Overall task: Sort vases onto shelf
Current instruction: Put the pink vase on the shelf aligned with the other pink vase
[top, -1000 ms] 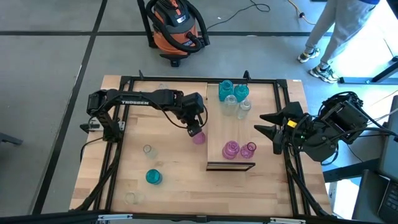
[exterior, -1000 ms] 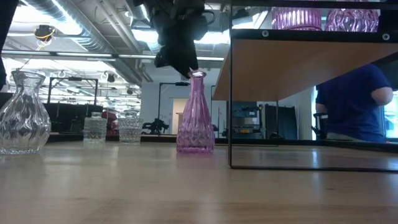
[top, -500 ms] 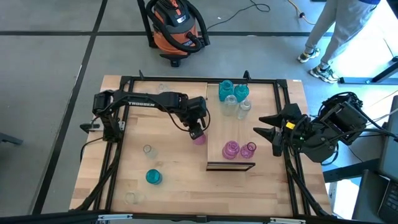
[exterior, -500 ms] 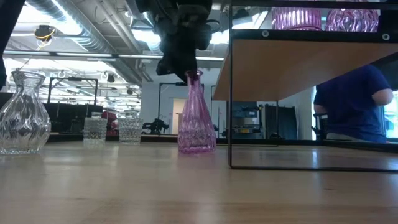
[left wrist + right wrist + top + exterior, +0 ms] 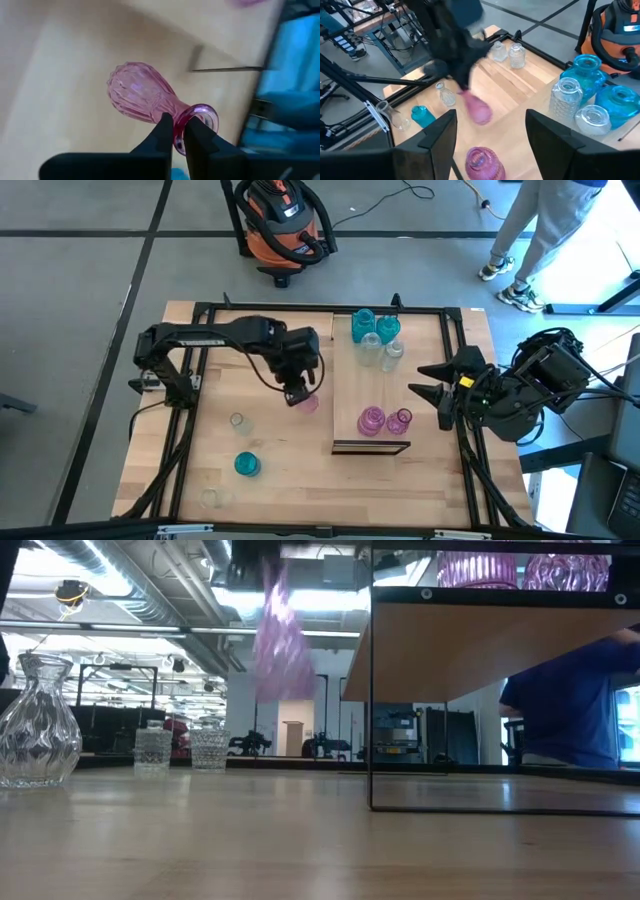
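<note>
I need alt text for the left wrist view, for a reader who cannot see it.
The left gripper is shut on the rim of a pink vase, held above the wooden table. Beyond it, a thin black frame bar crosses the wood.

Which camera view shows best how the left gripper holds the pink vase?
The left wrist view: the left gripper pinches the pink vase by its rim. The low view shows it blurred, off the table. The high view hides most of it under the arm. The right wrist view shows it hanging, small.
</note>
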You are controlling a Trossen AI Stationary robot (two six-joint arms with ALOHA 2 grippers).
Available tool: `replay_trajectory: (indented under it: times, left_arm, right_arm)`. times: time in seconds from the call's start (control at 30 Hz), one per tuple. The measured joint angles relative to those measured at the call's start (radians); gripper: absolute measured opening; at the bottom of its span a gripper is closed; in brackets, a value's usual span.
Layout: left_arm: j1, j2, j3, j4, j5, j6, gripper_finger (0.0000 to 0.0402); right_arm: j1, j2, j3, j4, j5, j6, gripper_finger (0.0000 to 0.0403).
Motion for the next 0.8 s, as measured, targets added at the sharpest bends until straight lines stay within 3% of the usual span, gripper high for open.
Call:
replay_trajectory:
  times: [0.27, 0.57, 0.8]
  left_arm:
    - [-0.044, 0.03, 0.326, -0.062, 0.09, -0.109, 0.0016]
    - [-0.102, 0.237, 0.62, -0.221, 0.067, -0.151, 0.0014]
    - [-0.108, 0.288, 0.619, -0.219, 0.066, -0.168, 0.0014]
  right_arm:
    - [0.0, 0.0, 0.0, -0.041, 0.001, 0.0, 0.0218]
    - [0.0, 0.0, 0.0, -0.077, 0.0, -0.012, 0.0218]
    - [0.0, 0.0, 0.0, -0.076, -0.035, -0.031, 0.0218]
